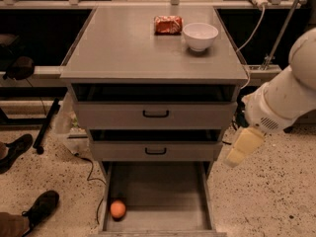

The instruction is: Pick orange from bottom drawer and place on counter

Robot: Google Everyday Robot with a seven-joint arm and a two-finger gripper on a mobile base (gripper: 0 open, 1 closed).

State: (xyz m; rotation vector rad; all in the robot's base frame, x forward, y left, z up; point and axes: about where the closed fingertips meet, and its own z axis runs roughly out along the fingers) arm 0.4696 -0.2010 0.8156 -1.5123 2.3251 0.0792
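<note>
The orange (117, 209) lies in the front left corner of the bottom drawer (163, 191), which is pulled open and shows its flat grey floor. The counter (123, 43) is the wide grey top of the cabinet. My white arm comes in from the right, and my gripper (241, 148) hangs beside the cabinet's right side, level with the middle drawer. It is above and well to the right of the orange and holds nothing that I can see.
A red can and a white bowl (200, 36) sit at the back right of the counter. The two upper drawers (155, 114) stand slightly open. A person's shoes (42, 206) are on the floor at left. Cables hang at the right.
</note>
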